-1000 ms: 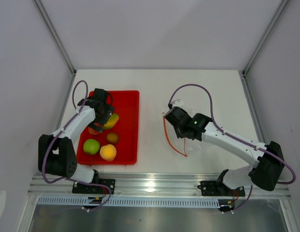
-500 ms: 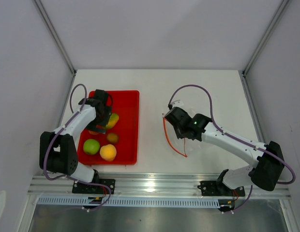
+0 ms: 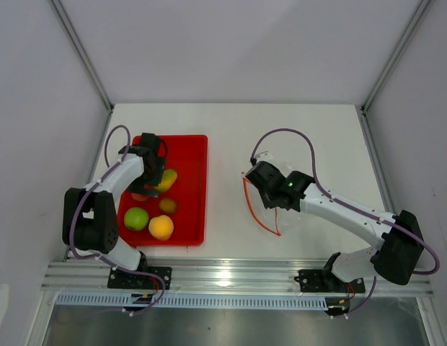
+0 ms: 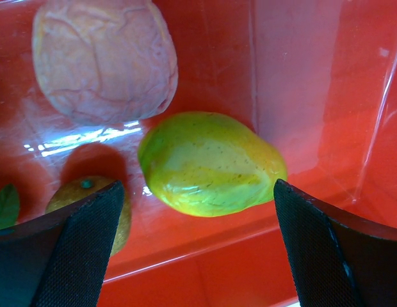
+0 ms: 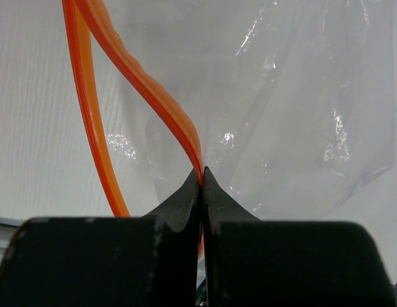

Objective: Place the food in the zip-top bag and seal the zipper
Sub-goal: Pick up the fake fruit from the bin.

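Five toy fruits lie in your one red tray on the left half of the table. One green apple and one orange ball sit side by side at the near end, with one small brown fruit just beyond them. One peach-pink fruit is partly hidden under the arm from above, and one yellow-green fruit lies beside it. That last one is oval, and from above its long axis slants from near-left to far-right. Your left gripper hangs over it with the jaws spread wide, holding nothing, and the oval fruit shows in the gap between them.

One zip-top bag lies on the table's right half, well apart from the tray. Its one zipper forms the bag's left edge, so the mouth faces the tray. The strip's long axis runs far to near, drifting right as it comes toward you. Your right gripper is pinched tight on one orange band near the strip's middle. In the wrist view you see two bands coming together beyond the pinch.
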